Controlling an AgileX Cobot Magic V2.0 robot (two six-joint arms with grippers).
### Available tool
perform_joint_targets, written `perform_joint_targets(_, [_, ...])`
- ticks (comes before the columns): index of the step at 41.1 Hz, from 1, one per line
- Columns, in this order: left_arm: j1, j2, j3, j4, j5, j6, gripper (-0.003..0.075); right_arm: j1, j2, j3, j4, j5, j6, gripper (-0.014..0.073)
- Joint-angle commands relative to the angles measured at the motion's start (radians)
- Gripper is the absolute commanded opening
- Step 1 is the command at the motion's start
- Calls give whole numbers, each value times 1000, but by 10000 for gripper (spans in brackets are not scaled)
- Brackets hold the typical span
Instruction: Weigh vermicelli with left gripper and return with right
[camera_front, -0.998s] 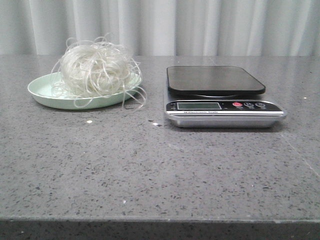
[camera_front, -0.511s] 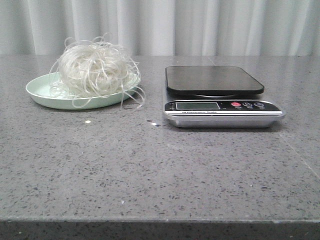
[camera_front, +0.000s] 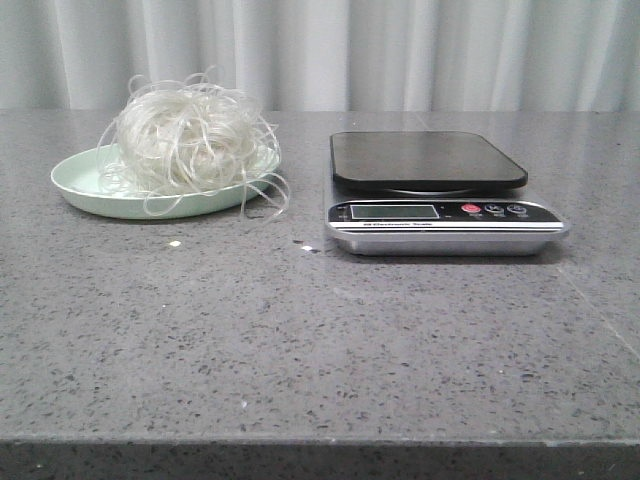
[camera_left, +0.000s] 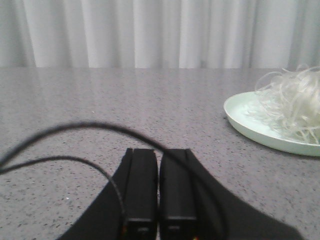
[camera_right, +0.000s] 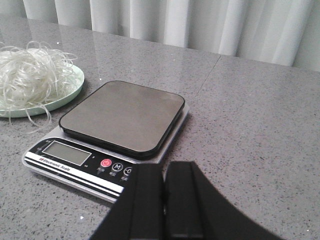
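The vermicelli (camera_front: 190, 138), a whitish nest of thin strands, lies on a pale green plate (camera_front: 80, 182) at the back left of the table. It also shows in the left wrist view (camera_left: 292, 102) and the right wrist view (camera_right: 30, 75). A kitchen scale (camera_front: 430, 160) with a dark, bare platform stands to its right. My left gripper (camera_left: 158, 152) is shut and empty, low over the table, left of the plate (camera_left: 250, 125). My right gripper (camera_right: 164, 170) is shut and empty, just in front of the scale (camera_right: 122, 112). Neither gripper shows in the front view.
The table is grey speckled stone with its front edge (camera_front: 320, 440) near the camera. A pale curtain (camera_front: 400, 50) hangs behind it. Small white crumbs (camera_front: 175, 243) lie in front of the plate. A black cable (camera_left: 75, 130) loops over my left gripper.
The front view has shifted slightly; the plate and scale sit a few pixels further left than a second ago. Nothing on the table has moved.
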Motion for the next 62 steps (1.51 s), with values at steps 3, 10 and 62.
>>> perform_joint_targets(3, [-2, -18, 9, -13, -73, -11, 136, -6, 0, -28, -7, -84, -4, 151])
perform_joint_targets(10, [-26, -18, 9, -13, -68, -11, 136, -6, 0, -28, -7, -84, -4, 151])
perform_joint_targets(62, [-25, -18, 9, -13, -68, -11, 136, -6, 0, -27, -4, -79, -4, 151])
